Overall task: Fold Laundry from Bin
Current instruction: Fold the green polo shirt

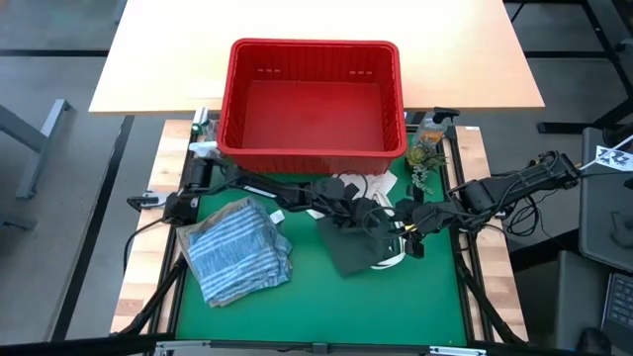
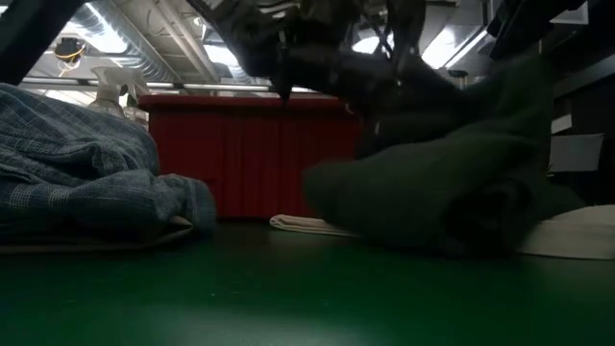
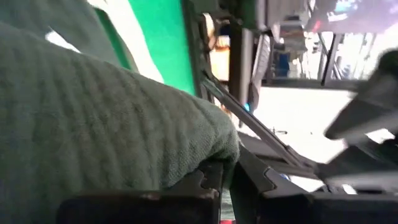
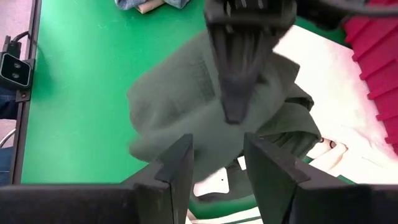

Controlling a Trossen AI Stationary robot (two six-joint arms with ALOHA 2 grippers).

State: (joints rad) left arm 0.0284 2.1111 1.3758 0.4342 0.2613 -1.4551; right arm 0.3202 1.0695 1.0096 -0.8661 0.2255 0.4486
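The dark green garment (image 1: 348, 249) lies bunched on the green mat, partly over a white tote bag (image 4: 339, 74). My left gripper (image 4: 235, 112) reaches across from the table's left, shut on the garment's upper side. My right gripper (image 4: 217, 168) hovers open just to the garment's right, above its edge, with nothing between its fingers. A folded blue-white striped shirt (image 1: 237, 249) rests flat on the mat at the left. The red bin (image 1: 315, 97) stands at the far side, and its floor shows bare. My left gripper is shut on a bunched fold of the dark green garment (image 3: 208, 152), which wraps over the ends of its fingers. It comes slanting down from the table's left. The garment's lower part (image 2: 423, 207) lies on the mat; part of it rises toward the fingers.
A spray bottle and a small plant (image 1: 425, 153) stand at the bin's right corner. Cables run along my arms. Bare green mat (image 1: 326, 307) lies toward the near edge, between the shirt and the garment.
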